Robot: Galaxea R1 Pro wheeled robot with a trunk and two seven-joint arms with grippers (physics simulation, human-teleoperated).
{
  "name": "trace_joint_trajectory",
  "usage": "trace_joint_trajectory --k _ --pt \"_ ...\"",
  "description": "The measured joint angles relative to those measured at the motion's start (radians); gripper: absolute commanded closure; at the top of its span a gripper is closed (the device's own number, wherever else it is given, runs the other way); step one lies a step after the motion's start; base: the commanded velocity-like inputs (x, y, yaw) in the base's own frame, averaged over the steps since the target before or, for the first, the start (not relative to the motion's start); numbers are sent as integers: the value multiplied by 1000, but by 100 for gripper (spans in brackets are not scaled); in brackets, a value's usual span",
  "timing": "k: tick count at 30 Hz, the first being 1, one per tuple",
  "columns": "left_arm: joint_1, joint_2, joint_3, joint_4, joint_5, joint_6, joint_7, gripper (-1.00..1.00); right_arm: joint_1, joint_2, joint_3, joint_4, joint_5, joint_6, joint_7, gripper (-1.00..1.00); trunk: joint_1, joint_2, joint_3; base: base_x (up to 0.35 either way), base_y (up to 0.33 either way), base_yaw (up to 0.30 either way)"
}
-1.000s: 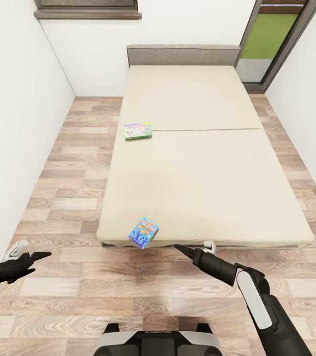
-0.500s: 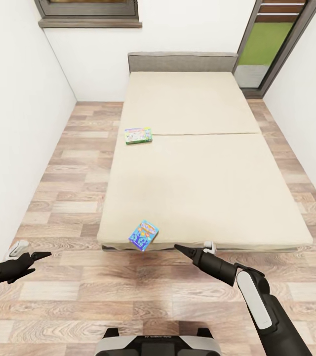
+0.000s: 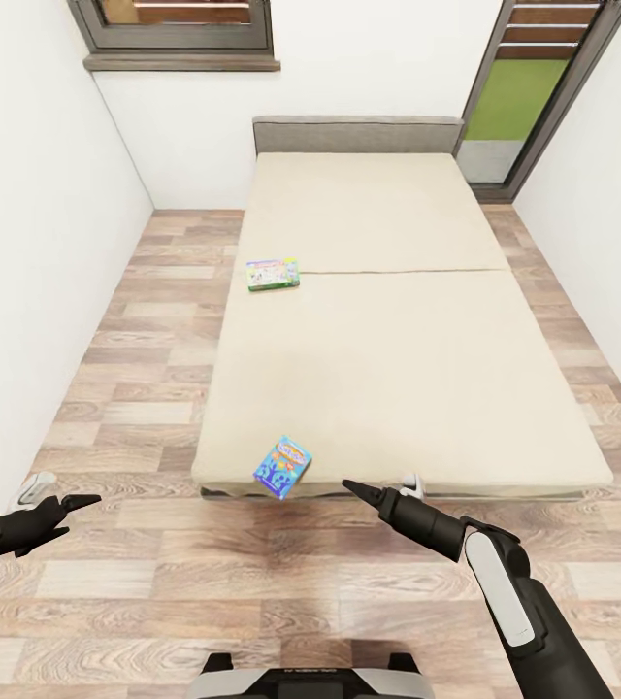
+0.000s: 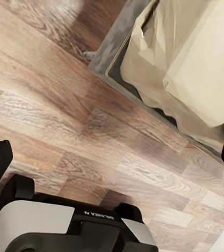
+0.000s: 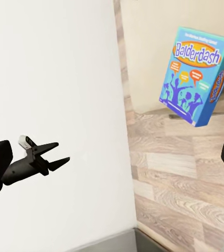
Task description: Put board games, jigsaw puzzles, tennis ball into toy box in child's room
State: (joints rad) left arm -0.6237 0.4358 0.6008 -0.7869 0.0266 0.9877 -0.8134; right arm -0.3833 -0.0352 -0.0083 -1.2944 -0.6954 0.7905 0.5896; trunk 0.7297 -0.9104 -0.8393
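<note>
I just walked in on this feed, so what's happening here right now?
The robot stands at the foot of the bed with both arms held out low, holding nothing. Two board games lie on the mattress: a blue Balderdash box overhanging the near edge, just ahead of the right gripper, and a green-edged box farther up near the bed's left side. The left gripper hangs over the wood floor, fingers spread open.

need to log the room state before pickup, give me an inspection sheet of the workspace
surface: beige bed, bare apart from two game boxes
job's things: blue board game at the bed's near edge, overhanging; green-white board game further up, near the bed's left edge
clutter: nothing seen
grippers: left gripper and right gripper hold nothing, both over the floor, short of the bed
cables: nothing seen
surroundings: wood-plank floor, white walls, window, glazed door
</note>
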Motion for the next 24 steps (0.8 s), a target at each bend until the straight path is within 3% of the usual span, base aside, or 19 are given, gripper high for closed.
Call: trace_joint_trajectory --k 24 --pt "0 0 0 0 -2 0 2 -100 0 0 0 0 0 0 0 -100 0 0 40 0 0 0"
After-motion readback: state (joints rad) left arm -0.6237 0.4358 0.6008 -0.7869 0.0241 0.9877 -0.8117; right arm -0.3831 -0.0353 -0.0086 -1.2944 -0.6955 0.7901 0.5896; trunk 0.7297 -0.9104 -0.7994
